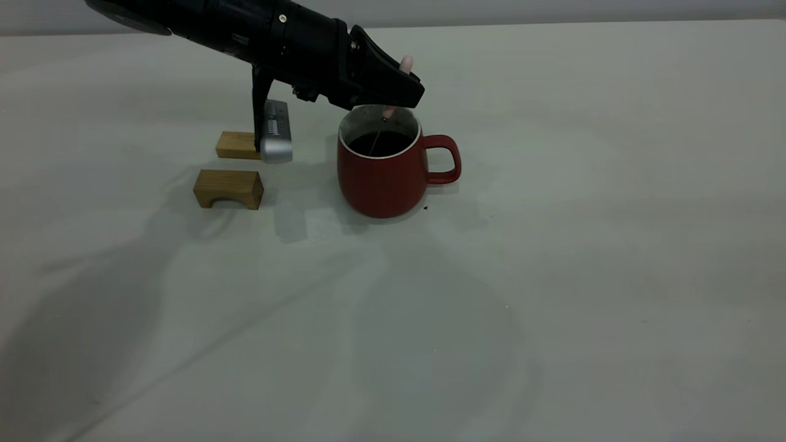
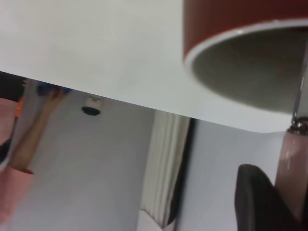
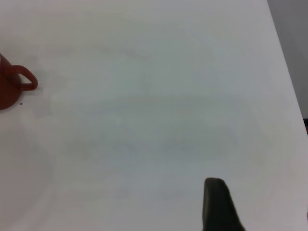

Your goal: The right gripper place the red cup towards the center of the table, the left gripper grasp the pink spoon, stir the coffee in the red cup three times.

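The red cup stands upright near the middle of the table, its handle toward the right, with dark coffee inside. My left gripper hovers just above the rim, shut on the pink spoon. The pink handle tip sticks up behind the gripper, and the thin metal neck runs down into the coffee. In the left wrist view the pink spoon lies against a black finger, close to the red cup. My right gripper is off to the right, far from the red cup, and open with nothing in it.
Two small wooden blocks lie left of the cup, under the left arm. A silver-grey ribbed part hangs below that arm by the far block. In the left wrist view, a person's arm shows beyond the table edge.
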`<state>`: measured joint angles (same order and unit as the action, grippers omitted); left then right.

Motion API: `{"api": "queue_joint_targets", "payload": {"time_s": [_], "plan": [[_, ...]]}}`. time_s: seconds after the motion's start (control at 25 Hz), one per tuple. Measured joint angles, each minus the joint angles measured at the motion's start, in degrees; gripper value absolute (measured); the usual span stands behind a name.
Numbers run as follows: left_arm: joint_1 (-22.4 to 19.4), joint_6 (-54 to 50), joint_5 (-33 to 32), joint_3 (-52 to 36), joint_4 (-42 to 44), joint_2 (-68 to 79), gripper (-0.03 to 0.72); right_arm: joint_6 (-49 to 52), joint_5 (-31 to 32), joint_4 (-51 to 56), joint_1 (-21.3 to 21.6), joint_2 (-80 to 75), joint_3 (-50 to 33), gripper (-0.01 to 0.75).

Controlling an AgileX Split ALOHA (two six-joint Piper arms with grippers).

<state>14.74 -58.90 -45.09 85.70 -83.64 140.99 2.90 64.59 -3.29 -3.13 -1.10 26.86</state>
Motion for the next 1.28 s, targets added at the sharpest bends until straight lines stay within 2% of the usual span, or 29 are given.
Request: {"api": "queue_joint_targets", "payload": {"time_s": [0.16, 0.32, 0.52, 0.8, 1.08, 1.28], "plan": [[0.0, 0.87, -0.98, 0.0, 1.89, -0.23, 0.372, 0.0, 0.0, 0.0, 0.0, 0.0, 0.0, 0.474], [0.0, 8.59, -1.26, 0.0, 3.04, -0.82, 0.481, 0.0, 0.0, 0.0, 0.0, 0.0, 0.0, 0.474], [0.0, 25.46, -1.99, 0.0, 9.25, -5.33, 0.498, 0.0, 0.0, 0.0, 0.0, 0.0, 0.0, 0.474], [0.94, 46.21, -3.65, 0.0, 35.92, -14.97, 0.472, 0.0, 0.0, 0.0, 0.0, 0.0, 0.0, 0.474], [4.19, 55.3, -5.98, 0.0, 53.84, -28.24, 0.459, 0.0, 0.0, 0.0, 0.0, 0.0, 0.0, 0.474], [6.38, 57.83, -5.98, -0.16, 73.13, -41.24, 0.459, 0.0, 0.0, 0.0, 0.0, 0.0, 0.0, 0.474]]}}
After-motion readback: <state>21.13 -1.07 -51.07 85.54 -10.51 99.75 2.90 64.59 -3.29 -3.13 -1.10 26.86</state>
